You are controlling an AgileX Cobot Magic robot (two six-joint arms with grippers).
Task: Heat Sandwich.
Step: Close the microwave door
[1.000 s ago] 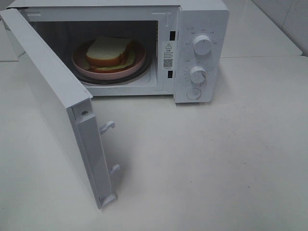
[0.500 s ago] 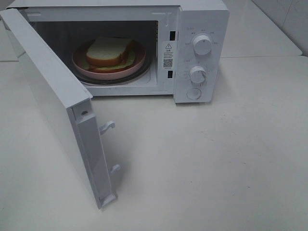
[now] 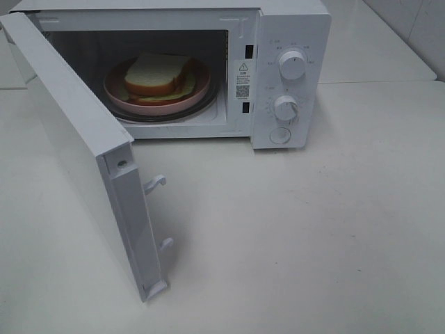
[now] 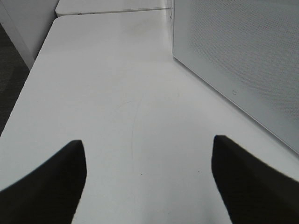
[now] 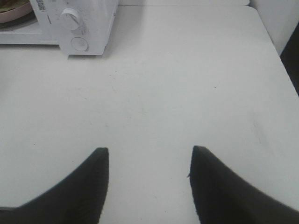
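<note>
Two tools, both released. The left tool hangs over the bare worktop, fingers spread wide, nothing between them. The right tool is the same story: jaws apart, empty, above the worktop and well away from the microwave. And the sandwich? It's inside the oven cavity, sitting on the pink plate, which rests on the turntable. The door is swung wide open toward the left, latch hooks showing on its edge. Two knobs, upper knob and lower knob, sit on the control panel, neither tool near them.
</note>
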